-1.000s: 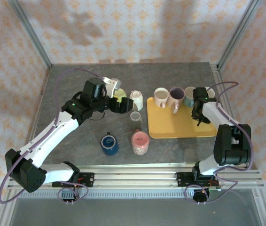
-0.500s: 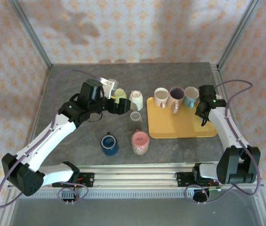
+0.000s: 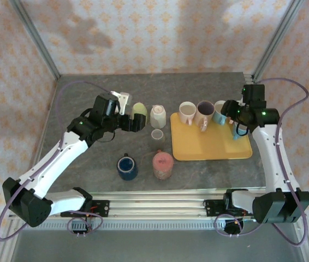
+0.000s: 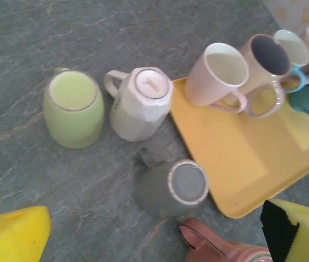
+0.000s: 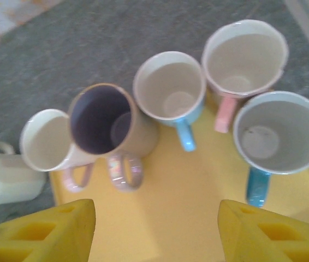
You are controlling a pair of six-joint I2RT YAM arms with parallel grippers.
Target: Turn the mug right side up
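Three mugs stand upside down on the grey table left of the tray: a green one [image 4: 72,107] [image 3: 139,109], a white faceted one [image 4: 142,102] [image 3: 158,115] and a small grey one [image 4: 174,186] [image 3: 157,134]. My left gripper [image 4: 154,232] [image 3: 135,123] hovers open just in front of the green mug, with nothing between its yellow fingers [image 4: 13,237]. Over the yellow tray [image 5: 187,218] [image 3: 209,147] my right gripper [image 5: 155,218] [image 3: 229,110] hangs open and empty, above the row of upright mugs.
Several upright mugs crowd the tray's back edge, among them a cream one [image 3: 187,112], a purple-lined one [image 5: 102,120] and a teal one [image 5: 280,136]. A pink mug [image 3: 162,165] and a dark blue mug [image 3: 127,167] sit near the table's front.
My right arm has lifted and swung back from the tray's right end to above the mugs, its jaws spreading wider. The left gripper has shifted slightly left.
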